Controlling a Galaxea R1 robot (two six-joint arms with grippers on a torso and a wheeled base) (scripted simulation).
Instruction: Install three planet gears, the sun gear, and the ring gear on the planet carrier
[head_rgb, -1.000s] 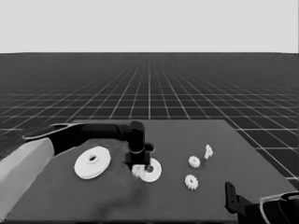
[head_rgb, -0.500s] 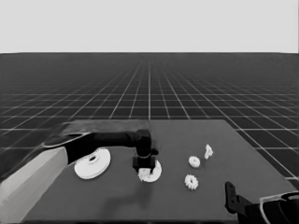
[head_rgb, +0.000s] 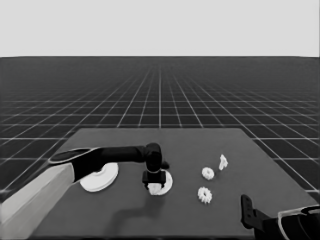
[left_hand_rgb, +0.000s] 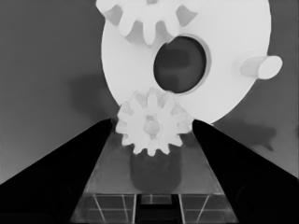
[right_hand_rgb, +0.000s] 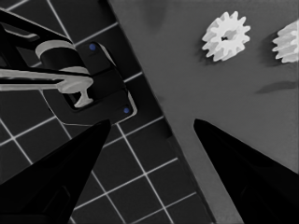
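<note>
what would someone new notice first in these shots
Most likely the left gripper reaching to the middle of the table, holding a small toothed gear between its fingers just over the smaller round part, where one gear already sits. Beside its arm lies the larger round part, and two loose gears wait farther right, while the right gripper idles at the near right corner.

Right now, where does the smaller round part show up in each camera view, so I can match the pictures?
Head view: smaller round part near the table's middle, under the left claw.
Left wrist view: it fills the upper half, its hole just beyond the gear between the claw's fingers.
Right wrist view: not in it.
Shared landmark: that gear at the part's edge, between the left claw's fingers.
</note>
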